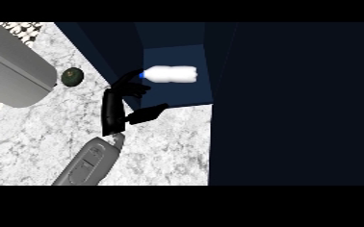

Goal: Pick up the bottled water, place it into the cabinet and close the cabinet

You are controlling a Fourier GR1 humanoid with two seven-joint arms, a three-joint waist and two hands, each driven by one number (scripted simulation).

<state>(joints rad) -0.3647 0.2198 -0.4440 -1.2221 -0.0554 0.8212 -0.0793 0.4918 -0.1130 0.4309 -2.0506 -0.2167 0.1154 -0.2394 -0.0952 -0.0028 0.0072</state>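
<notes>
A: Where's the hand?

B: The left hand (117, 107) reaches up from the counter (167, 144) toward the cabinet (177, 84). Fingers look spread, thumb stuck out to the right, nothing in them.

A: And the bottle?

B: The bottle (171, 74) lies on its side inside the cabinet, blue cap toward the fingertips, right at them.

A: Anything else?

B: A dark round thing (71, 76) left of the hand, beside a grey appliance (21, 79).
</notes>
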